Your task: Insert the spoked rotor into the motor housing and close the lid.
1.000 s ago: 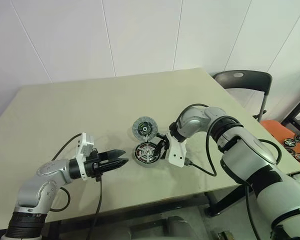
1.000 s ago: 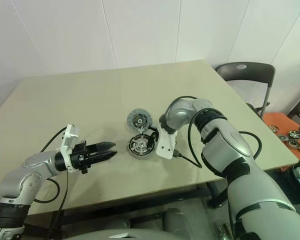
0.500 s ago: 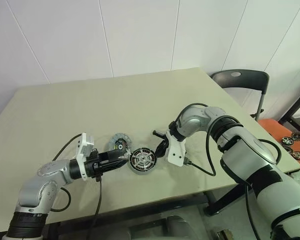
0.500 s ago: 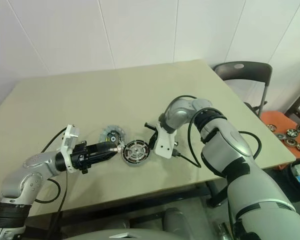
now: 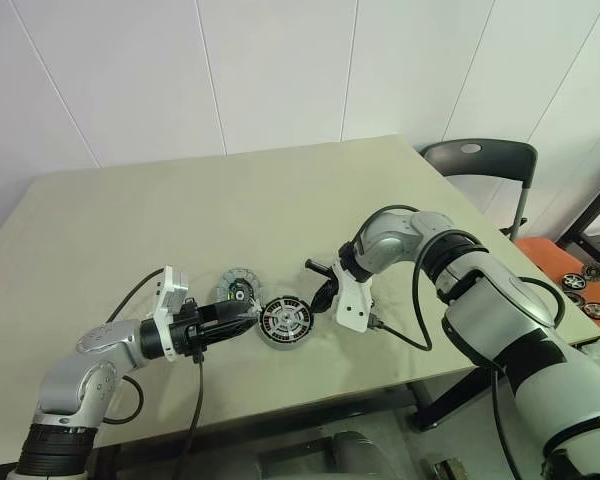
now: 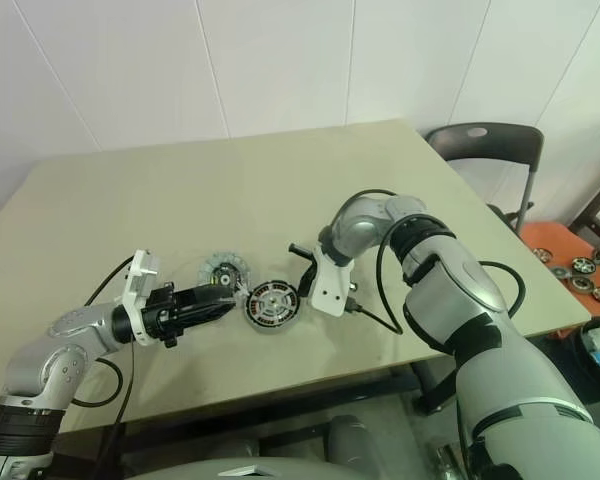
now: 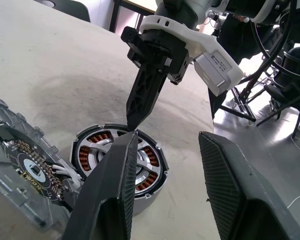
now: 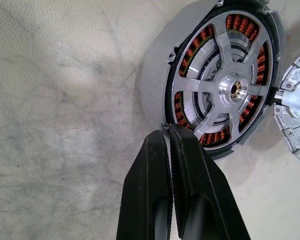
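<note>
The motor housing (image 5: 285, 322) stands on the table, its copper windings showing. The spoked rotor (image 8: 235, 90) sits inside it, silver spokes over the windings. The lid (image 5: 240, 285) lies just to its left, circuit face up, joined to the housing by thin white wires. My left gripper (image 5: 248, 312) points level at the housing from the left and is open, one finger (image 7: 115, 185) reaching over the housing's rim and nothing held. My right gripper (image 8: 165, 131) points steeply down at the housing's right side, shut on nothing, its tip at the grey outer rim (image 8: 155, 75).
A dark chair (image 5: 480, 160) stands past the table's far right corner. An orange tray (image 5: 580, 280) with several small wheels is at the right edge of the view. A black cable (image 5: 400, 335) trails from my right wrist across the table.
The housing and the lid now sit further left, up against my left gripper's tips. My right gripper's fingers have closed. Neither arm has shifted.
</note>
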`<move>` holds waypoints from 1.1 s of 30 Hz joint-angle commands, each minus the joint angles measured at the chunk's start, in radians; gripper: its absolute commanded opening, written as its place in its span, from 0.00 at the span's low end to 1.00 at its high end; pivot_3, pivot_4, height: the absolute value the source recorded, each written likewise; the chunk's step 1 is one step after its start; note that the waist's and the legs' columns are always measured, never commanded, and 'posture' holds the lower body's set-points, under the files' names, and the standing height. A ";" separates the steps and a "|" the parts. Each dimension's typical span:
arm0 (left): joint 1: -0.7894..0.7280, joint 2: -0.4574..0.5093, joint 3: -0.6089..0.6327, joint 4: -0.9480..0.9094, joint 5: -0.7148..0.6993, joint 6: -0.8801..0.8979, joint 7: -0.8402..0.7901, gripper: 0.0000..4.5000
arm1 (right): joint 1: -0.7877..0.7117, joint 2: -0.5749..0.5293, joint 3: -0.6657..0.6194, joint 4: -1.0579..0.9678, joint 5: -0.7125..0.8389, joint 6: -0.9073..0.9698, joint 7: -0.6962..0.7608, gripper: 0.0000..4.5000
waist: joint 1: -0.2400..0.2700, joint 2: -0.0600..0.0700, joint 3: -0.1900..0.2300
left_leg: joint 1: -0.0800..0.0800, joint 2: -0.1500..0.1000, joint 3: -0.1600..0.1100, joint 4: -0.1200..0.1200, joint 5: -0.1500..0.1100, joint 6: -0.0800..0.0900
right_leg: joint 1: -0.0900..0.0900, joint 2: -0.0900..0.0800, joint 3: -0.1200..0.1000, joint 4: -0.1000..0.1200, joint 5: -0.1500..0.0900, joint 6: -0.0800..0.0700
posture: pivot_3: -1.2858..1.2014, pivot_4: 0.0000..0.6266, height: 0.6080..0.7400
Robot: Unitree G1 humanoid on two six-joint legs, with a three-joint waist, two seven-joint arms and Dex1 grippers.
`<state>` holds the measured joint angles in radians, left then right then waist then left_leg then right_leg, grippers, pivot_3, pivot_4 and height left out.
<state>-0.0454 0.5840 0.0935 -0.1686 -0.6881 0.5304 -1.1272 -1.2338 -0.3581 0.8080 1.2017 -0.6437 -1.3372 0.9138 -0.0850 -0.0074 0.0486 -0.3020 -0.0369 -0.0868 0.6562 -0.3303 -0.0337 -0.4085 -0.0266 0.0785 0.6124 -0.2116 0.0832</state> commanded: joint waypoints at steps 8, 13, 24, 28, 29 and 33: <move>-0.029 -0.008 0.001 0.017 0.000 -0.028 -0.019 0.46 | -0.021 -0.020 -0.093 0.016 0.222 0.249 0.455 0.00 | 0.016 0.000 0.000 | -0.001 0.000 0.000 0.002 0.000 0.000 | 0.001 0.000 0.000 -0.001 0.000 0.000 | 0.52 0.00 1.00; -0.034 -0.009 -0.003 0.029 0.003 -0.033 -0.029 0.46 | -0.005 -0.052 -0.133 -0.046 0.270 0.378 0.603 0.00 | 0.014 0.001 0.000 | -0.001 0.000 -0.001 0.004 0.000 0.000 | 0.001 -0.001 -0.001 -0.001 0.000 0.000 | 0.52 0.00 1.00; -0.085 -0.032 -0.038 0.074 0.024 -0.044 -0.046 0.46 | 0.010 -0.071 -0.244 -0.174 0.407 0.413 0.685 0.00 | 0.013 0.001 0.001 | -0.001 0.000 -0.001 0.003 0.000 0.000 | 0.001 0.000 -0.001 0.000 0.000 0.000 | 0.52 0.00 1.00; -0.099 -0.026 -0.020 0.083 0.027 -0.057 -0.044 0.46 | 0.014 -0.043 -0.282 -0.213 0.427 0.253 0.537 0.00 | 0.012 0.001 0.001 | -0.002 0.000 -0.001 0.003 0.000 0.000 | 0.000 -0.001 -0.001 -0.001 0.000 0.001 | 0.52 0.00 1.00; -0.108 -0.025 -0.012 0.092 0.031 -0.068 -0.041 0.46 | 0.013 -0.042 -0.277 -0.211 0.427 0.222 0.527 0.00 | 0.013 0.001 0.001 | -0.002 0.000 -0.001 0.003 0.000 0.000 | 0.000 -0.001 -0.001 0.000 0.000 0.001 | 0.52 0.00 1.00; -0.191 0.028 0.028 0.169 0.084 -0.142 -0.046 0.46 | 0.037 -0.042 -0.247 -0.232 0.467 0.210 0.569 0.00 | 0.015 0.001 0.001 | -0.002 0.000 -0.001 0.003 0.000 0.000 | 0.001 -0.001 -0.001 -0.001 0.000 0.000 | 0.52 0.00 1.00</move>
<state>-0.1821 0.5815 0.0672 -0.0189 -0.6265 0.4374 -1.1708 -1.1924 -0.3990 0.5645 0.9913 -0.2096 -1.1107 1.4756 -0.0696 -0.0068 0.0496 -0.3037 -0.0368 -0.0878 0.6596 -0.3304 -0.0337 -0.4077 -0.0271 0.0771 0.6119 -0.2116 0.0835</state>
